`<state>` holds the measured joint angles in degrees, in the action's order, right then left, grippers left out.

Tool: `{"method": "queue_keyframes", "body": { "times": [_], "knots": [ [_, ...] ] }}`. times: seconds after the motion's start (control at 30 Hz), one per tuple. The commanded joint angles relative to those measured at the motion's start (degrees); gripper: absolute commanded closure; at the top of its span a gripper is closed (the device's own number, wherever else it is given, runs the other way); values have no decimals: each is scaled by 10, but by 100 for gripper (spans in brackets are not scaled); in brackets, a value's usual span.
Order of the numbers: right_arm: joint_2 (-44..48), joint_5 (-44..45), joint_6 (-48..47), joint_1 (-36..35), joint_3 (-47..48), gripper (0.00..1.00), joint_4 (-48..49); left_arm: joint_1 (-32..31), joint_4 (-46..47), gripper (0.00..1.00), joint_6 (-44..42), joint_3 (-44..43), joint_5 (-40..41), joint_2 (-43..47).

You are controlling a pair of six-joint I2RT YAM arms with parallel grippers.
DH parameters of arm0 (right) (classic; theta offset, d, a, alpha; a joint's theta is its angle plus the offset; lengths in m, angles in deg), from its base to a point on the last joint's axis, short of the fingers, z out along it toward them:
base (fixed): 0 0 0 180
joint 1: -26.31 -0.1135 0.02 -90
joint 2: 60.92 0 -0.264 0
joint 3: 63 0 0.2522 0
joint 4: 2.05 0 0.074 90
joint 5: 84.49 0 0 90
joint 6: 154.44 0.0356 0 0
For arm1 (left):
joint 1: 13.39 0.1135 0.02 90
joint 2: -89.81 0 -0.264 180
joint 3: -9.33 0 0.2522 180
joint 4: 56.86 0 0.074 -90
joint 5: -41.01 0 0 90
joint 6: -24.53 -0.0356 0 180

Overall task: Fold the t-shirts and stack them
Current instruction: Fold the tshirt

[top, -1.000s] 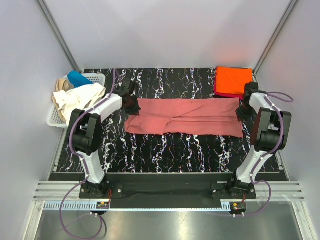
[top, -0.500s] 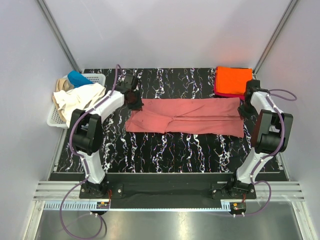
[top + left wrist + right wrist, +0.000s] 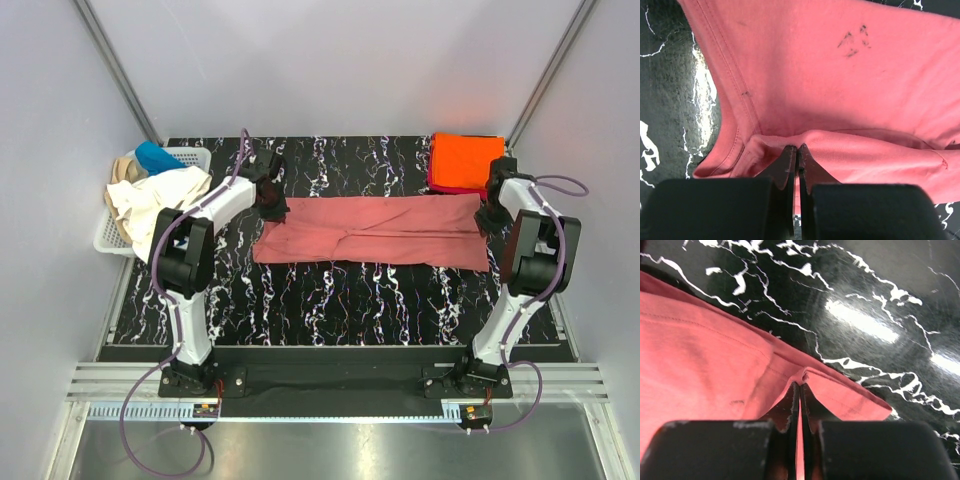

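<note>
You see only a thin edge of the magenta t-shirt (image 3: pixel 440 188); the orange t-shirt (image 3: pixel 466 158) hides the rest. Both wrist views cut off the pink t-shirt (image 3: pixel 840 75).

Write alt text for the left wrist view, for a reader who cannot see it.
The left tool, shut, pinches a raised fold of a salmon-pink t-shirt near its stitched edge. The shirt fills most of the view, with small dark marks near the top. A black marbled table shows at the left.
</note>
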<state>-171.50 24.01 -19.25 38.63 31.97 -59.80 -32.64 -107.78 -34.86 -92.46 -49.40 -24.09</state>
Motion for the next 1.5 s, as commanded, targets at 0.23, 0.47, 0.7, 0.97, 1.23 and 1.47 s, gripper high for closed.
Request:
{"method": "queue_keyframes", "body": {
  "times": [0.23, 0.47, 0.7, 0.97, 1.23, 1.47],
  "knots": [
    [5, 7, -18, 1, 47, 76, 22, 1, 1, 99, -13, -33, -12, -11],
    [71, -11, -9, -4, 0, 71, 25, 0, 3, 98, -16, -33, -16, -10],
    [92, -95, -89, -42, -54, 73, 84, 0, 2, 94, -21, -50, -29, -14],
    [198, -165, -114, -120, -122, 67, 181, 3, -9, 100, -46, -93, -41, -30],
    [166, -231, -109, -200, -117, 66, 209, 10, -17, 89, -49, -107, -40, -54],
    [135, -261, -99, -265, -97, 66, 225, 30, -56, 73, -88, -152, -21, -69]
  ]
}}
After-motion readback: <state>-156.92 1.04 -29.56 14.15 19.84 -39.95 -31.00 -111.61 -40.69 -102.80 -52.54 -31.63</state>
